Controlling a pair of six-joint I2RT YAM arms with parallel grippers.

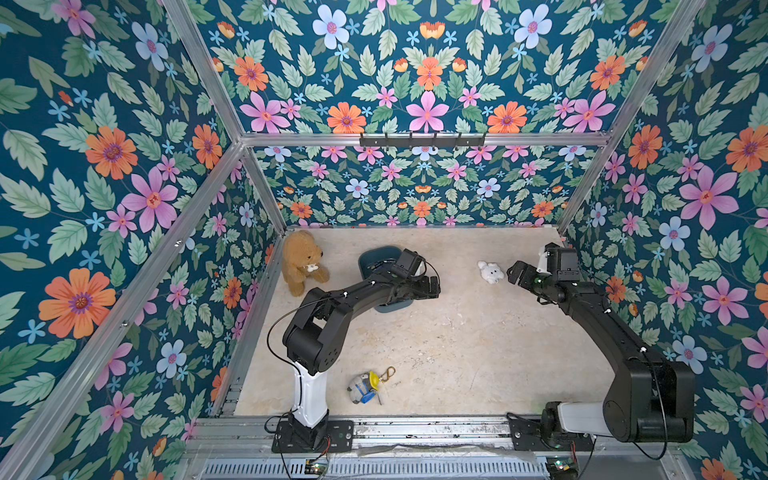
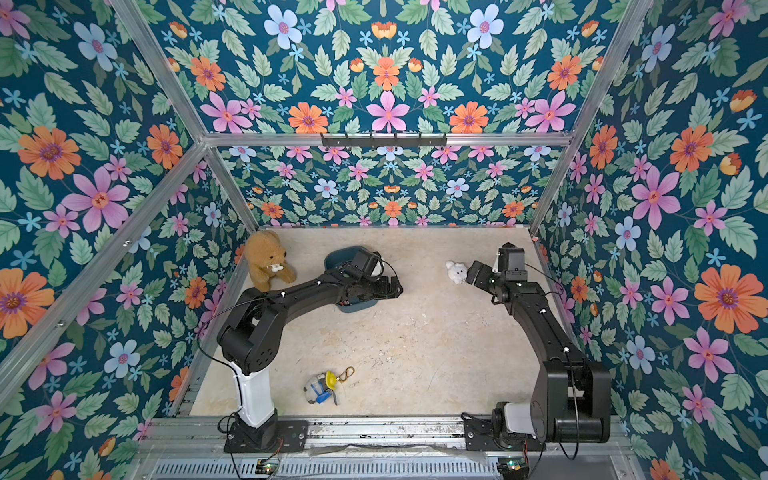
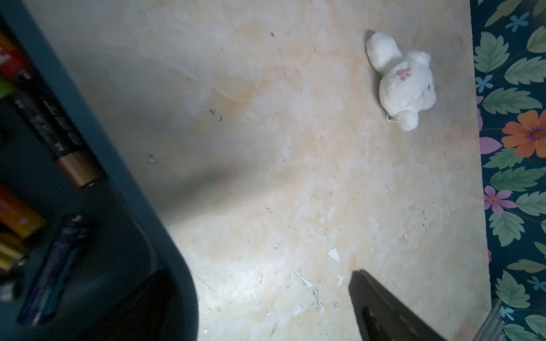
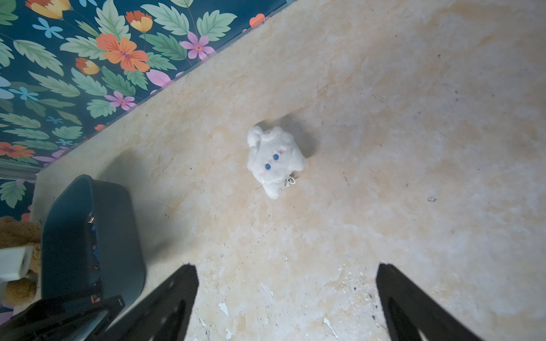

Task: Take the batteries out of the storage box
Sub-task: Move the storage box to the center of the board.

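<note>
Black left claw (image 3: 260,279): wide, empty, astride storage box (image 3: 124,195) wall | right claw (image 4: 286,267): wide, empty, by white plush

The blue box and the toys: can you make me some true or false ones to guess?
The storage box has batteries in it. True.
The right tool is squeezing the white plush. False: it is open, and the plush lies free on the table.
The brown teddy bear sits beside the box. True.
The left tool holds a battery. False: it is open and empty.
</note>
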